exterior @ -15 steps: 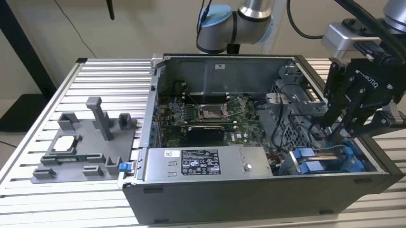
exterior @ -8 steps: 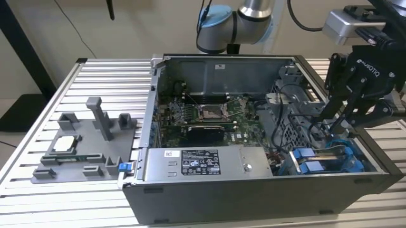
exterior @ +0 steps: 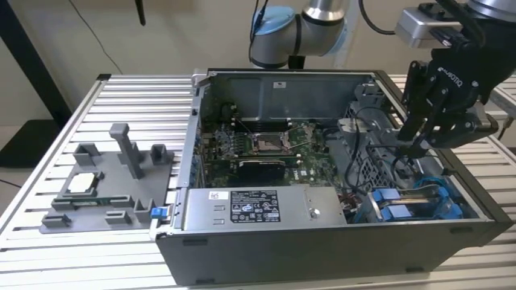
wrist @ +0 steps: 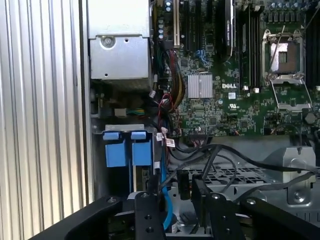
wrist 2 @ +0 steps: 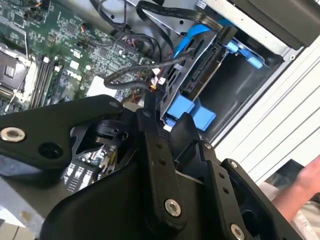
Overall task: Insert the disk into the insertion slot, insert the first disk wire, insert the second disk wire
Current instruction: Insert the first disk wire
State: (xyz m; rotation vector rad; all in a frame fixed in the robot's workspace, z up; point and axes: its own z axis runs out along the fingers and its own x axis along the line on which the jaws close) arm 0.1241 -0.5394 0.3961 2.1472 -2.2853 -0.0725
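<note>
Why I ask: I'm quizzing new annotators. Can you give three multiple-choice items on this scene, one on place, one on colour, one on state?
1. In the exterior view, the end effector hangs: A over the computer case's end at the exterior view's left; B over its end at the exterior view's right, by the insertion slot; C away from the case altogether.
2. The plastic tabs at the insertion slot are: A red; B blue; C yellow.
3. The computer case is: A open; B shut by a panel; C wrapped up.
Answers: 1 B, it hangs above the slot's end. 2 B, bright blue in the first wrist view. 3 A, the motherboard lies exposed.
</note>
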